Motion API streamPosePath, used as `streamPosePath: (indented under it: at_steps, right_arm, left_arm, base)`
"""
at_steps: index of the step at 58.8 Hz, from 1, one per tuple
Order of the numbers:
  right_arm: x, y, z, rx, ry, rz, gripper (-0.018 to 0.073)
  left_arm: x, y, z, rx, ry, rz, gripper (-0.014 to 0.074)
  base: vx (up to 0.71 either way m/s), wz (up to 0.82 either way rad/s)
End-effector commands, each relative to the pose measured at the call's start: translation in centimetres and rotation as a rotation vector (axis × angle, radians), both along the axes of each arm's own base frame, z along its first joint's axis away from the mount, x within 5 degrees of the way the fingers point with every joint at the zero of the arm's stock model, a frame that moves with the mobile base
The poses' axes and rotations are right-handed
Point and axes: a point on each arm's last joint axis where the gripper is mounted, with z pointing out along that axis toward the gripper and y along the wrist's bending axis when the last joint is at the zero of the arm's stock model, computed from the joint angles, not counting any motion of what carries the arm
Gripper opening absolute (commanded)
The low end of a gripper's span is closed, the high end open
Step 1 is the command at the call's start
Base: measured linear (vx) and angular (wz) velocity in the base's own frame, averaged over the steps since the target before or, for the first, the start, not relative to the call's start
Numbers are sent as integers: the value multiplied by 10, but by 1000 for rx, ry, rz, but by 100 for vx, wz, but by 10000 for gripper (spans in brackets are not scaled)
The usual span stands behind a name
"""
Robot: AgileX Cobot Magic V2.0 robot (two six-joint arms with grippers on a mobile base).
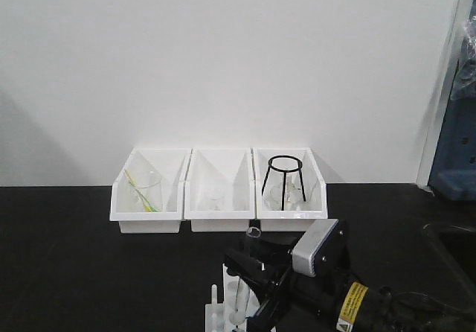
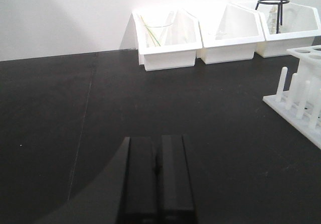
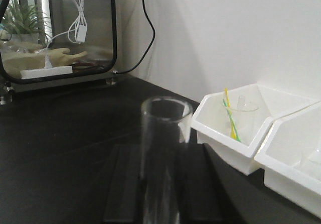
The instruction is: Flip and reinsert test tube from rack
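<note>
My right gripper [image 3: 160, 151] is shut on the test tube [image 3: 161, 133], a clear glass tube held upright with its open rim on top. In the front view the right gripper [image 1: 255, 261] holds the test tube [image 1: 254, 237] just above the white rack [image 1: 223, 313] at the bottom edge. The tube's lower end is hidden. The rack [image 2: 301, 96] also shows in the left wrist view at the right, with its short pegs and round holes. My left gripper [image 2: 156, 139] is shut and empty, low over the black table, left of the rack.
Three white bins [image 1: 218, 190] stand in a row against the back wall. The left one holds a beaker with a yellow-green stick [image 1: 141, 190], the right one a black wire tripod [image 1: 283, 179]. A glass-fronted box [image 3: 55, 33] stands far left in the right wrist view.
</note>
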Motion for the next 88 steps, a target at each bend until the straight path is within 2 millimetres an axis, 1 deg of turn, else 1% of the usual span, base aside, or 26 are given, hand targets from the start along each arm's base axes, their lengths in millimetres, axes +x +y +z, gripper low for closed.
streamPosePath:
  at_steps: [1,22,28,33,40,45,46,49,50,53,59,65,66,67,70,72,73,74,75,78,80,81,84,88]
  right_arm:
    - [0,1,21,64,-95,28,-11]
    - [7,5,-16,5,-15,49,-2]
    - [8,6,-25,-3,8,49,19]
    - [9,6,-28,-4,15,51,61]
    - [8,7,-28,-7,12,62,155]
    - [7,8,-28,-3,1,82,250]
    - [6,8,-27,-1,-2,86,258]
    - [5,8,-25,15,-12,96,328]
    - [5,8,-22,35,-22,103,410]
    - [4,8,-17,50,-22,105,449]
    - [1,5,1,83,-42,95,473]
    - [-7,1,33,106,-58,73,451]
    - [-9,-1,41,105,-60,67,440]
    - [-10,-1,43,110,-52,66,431]
    - [-18,-6,64,119,-42,48,384]
    - [-24,-10,76,121,-11,26,323]
    - [-27,-11,82,124,-17,23,312]
    - [-31,-14,88,121,8,7,258]
    - [-35,-15,94,122,-1,6,244]
    - [-45,-21,108,107,27,-25,116]
    - [-53,-25,117,82,25,-39,49]
    - [-58,-27,121,77,37,-44,-16]
    - [-74,-34,129,62,51,-53,-17]
    - [-94,-42,131,46,71,-61,-16]
  left_arm:
    - [0,-1,9,-22,-89,-14,-6]
    - [0,-1,9,-22,-89,-14,-6]
    - [0,-1,9,-22,-89,-14,-6]
    - [0,-1,9,-22,-89,-14,-6]
    - [0,-1,9,-22,-89,-14,-6]
    - [0,-1,9,-22,-89,-14,-6]
    - [0,-1,9,-22,-89,-14,-6]
    - [0,-1,9,-22,-89,-14,-6]
    - [0,-1,9,-22,-89,-14,-6]
    - [0,-1,9,-22,-89,-14,-6]
    - [0,-1,9,-22,-89,-14,-6]
    - [0,-1,9,-22,-89,-14,-6]
    - [0,-1,9,-22,-89,-14,-6]
    - [0,-1,9,-22,-89,-14,-6]
    - [0,-1,9,-22,-89,-14,-6]
    - [0,-1,9,-22,-89,-14,-6]
    - [0,-1,9,-22,-89,-14,-6]
    - [0,-1,9,-22,-89,-14,-6]
    - [0,-1,9,-22,-89,-14,-6]
    - [0,-1,9,-22,-89,-14,-6]
    - [0,-1,9,-22,-89,-14,-6]
    - [0,-1,9,-22,-89,-14,-6]
    - [0,-1,9,-22,-89,-14,-6]
    - [0,-1,9,-22,-89,-14,-6]
  base:
    - [0,0]
    - [0,0]
    - [0,0]
    - [0,0]
    - [0,0]
    - [0,0]
    - [0,0]
    - [0,0]
    - [0,0]
    - [0,0]
    - [0,0]
    - [0,0]
    - [0,0]
    - [0,0]
    - [0,0]
    - [0,0]
    - [0,0]
    - [0,0]
    - [0,0]
    - [0,0]
    - [0,0]
    - [0,0]
    - [0,0]
    - [0,0]
